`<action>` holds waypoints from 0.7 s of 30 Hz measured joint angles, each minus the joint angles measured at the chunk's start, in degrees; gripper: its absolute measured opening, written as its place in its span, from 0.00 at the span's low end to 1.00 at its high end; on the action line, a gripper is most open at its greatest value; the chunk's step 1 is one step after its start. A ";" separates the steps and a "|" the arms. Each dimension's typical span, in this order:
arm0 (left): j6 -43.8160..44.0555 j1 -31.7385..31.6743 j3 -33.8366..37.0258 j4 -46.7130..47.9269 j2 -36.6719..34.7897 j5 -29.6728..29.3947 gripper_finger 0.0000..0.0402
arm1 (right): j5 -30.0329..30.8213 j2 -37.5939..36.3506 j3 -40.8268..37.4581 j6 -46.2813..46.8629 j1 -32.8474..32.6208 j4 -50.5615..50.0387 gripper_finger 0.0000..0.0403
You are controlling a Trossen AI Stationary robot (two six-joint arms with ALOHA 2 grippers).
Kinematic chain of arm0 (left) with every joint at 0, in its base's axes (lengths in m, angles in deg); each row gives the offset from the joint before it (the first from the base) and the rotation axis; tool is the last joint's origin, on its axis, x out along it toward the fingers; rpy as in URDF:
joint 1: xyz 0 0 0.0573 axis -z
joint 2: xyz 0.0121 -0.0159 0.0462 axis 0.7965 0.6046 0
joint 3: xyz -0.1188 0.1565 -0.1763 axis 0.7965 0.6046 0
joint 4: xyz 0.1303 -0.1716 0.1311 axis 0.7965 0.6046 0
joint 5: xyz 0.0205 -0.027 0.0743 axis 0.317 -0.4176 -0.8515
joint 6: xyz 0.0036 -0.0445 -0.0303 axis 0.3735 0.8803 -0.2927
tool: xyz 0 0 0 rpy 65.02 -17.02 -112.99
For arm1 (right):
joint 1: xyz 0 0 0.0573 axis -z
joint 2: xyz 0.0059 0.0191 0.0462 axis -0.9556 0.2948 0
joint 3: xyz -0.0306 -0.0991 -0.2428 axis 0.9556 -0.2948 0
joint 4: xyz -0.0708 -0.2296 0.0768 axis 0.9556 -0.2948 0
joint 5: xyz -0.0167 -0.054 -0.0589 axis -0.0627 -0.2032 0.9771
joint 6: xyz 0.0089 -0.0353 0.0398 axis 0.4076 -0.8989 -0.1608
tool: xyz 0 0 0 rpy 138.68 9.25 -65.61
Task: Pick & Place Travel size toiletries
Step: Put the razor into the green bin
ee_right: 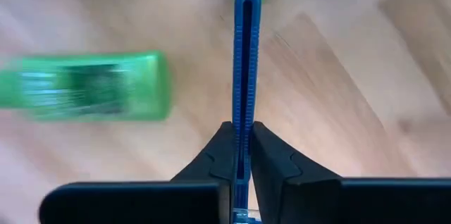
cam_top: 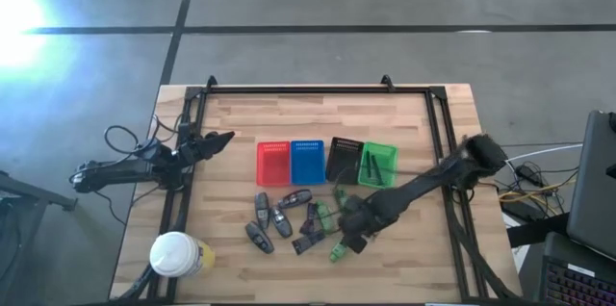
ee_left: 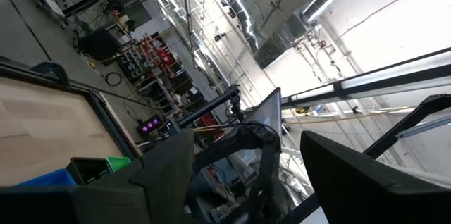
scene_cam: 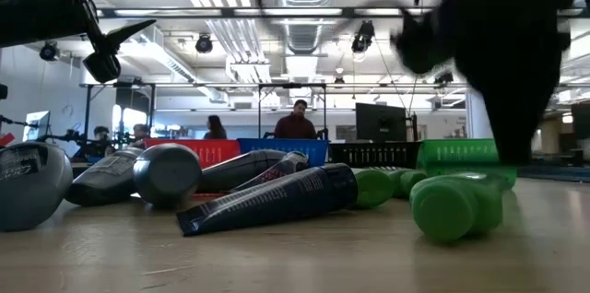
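Observation:
Several dark grey and black little tubes (cam_top: 279, 217) lie on the wooden table in front of the trays; they also show in the low view (scene_cam: 267, 201). Green little bottles (cam_top: 337, 248) lie beside them, near my right gripper (cam_top: 352, 237). That gripper points down over the table and is shut on a thin blue ridged stick (ee_right: 246, 62). One green bottle (ee_right: 91, 86) lies on its side next to the stick. My left gripper (cam_top: 223, 139) hangs open and empty above the table's left part, near the frame rail. My right gripper pinches the blue stick between its two fingers at the stick's near end (ee_right: 242, 160). The fingers (ee_right: 271, 155) come from above, pointing down, and lie along the stick. The stick runs straight out past the fingertips toward the table; whether its far tip touches the wood cannot be told.
Red (cam_top: 272, 162), blue (cam_top: 307, 160), black (cam_top: 343, 159) and green (cam_top: 377, 164) trays stand in a row at mid-table. A white-topped yellow container (cam_top: 178, 253) stands at the near left corner. A black frame rail (cam_top: 318, 90) runs along the far edge. People sit in the room behind (scene_cam: 295, 120).

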 joint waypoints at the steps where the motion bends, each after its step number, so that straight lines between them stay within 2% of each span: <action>1: -0.01 -0.01 0.00 0.00 0.01 0.00 0.66 | 0.36 -2.24 0.12 3.16 0.00 -0.98 0.04; 3: -0.01 -0.02 -0.01 -0.01 0.00 -0.02 0.66 | 2.12 -7.12 0.23 10.82 0.25 -3.44 0.04; 6: -0.01 -0.01 -0.02 -0.01 0.01 -0.02 0.66 | 7.07 -15.21 -1.07 27.85 1.60 -9.41 0.04; 8: -0.01 0.00 -0.02 0.01 0.00 -0.02 0.66 | 11.30 -20.41 -3.44 38.32 3.47 -11.45 0.04; 10: -0.01 0.00 -0.01 0.01 0.00 -0.02 0.66 | 14.15 -24.63 -7.32 43.93 6.50 -10.97 0.05; 12: -0.01 0.00 0.00 0.01 0.00 -0.02 0.66 | 14.95 -27.38 -11.35 44.07 10.78 -9.85 0.06; 16: -0.01 0.00 -0.01 0.01 0.02 -1.35 0.66 | 15.02 -30.26 -18.95 36.62 21.02 -3.25 0.07; 21: -0.06 -0.02 -0.01 -0.11 0.00 -4.95 0.66 | 8.11 -29.24 -25.57 26.80 30.38 5.90 0.10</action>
